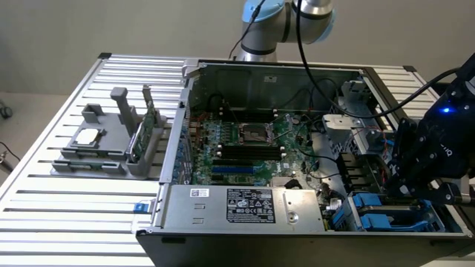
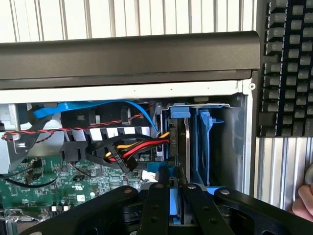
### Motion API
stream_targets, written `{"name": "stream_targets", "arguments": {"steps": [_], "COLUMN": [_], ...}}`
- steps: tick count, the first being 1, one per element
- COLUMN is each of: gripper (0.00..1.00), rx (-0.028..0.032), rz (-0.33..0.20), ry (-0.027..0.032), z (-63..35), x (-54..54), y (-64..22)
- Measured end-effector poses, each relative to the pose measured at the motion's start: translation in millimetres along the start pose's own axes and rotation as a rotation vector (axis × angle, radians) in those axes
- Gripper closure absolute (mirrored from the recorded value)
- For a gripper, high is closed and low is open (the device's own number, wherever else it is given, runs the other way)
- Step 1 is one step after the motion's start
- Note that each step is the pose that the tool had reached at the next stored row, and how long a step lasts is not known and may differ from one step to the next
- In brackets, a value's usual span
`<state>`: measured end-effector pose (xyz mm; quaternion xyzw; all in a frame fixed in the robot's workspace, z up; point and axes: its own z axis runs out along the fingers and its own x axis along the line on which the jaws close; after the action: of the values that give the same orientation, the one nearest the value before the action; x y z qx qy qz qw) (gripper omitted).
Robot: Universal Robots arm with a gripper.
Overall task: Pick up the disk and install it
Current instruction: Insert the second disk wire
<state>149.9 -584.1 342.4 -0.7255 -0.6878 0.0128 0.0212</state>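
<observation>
Exterior view: the gripper (image 1: 415, 192) hangs low over the drive bay (image 1: 390, 214) at the front corner of the open computer case (image 1: 297, 167), on the exterior view's right. Blue carrier plastic shows in the bay directly beneath it.

Wrist view: the disk (image 2: 178, 161) stands on edge in the bay, its long axis running away from the gripper (image 2: 171, 205). The gripper's fingers (image 2: 154, 208) sit closed against the blue carrier's near end, apparently holding it. Only a dark metal edge and blue frame are visible.

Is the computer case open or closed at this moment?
Open: the computer case has no side cover, so its green motherboard and blue drive carriers lie exposed.
</observation>
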Motion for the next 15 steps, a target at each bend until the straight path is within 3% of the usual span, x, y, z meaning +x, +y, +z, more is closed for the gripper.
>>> {"name": "stream_targets", "arguments": {"steps": [15], "gripper": [0.84], "rx": [-0.0005], "rz": [-0.014], "ry": [-0.0007], "z": [3.5], "x": [-0.4], "y": [0.0]}}
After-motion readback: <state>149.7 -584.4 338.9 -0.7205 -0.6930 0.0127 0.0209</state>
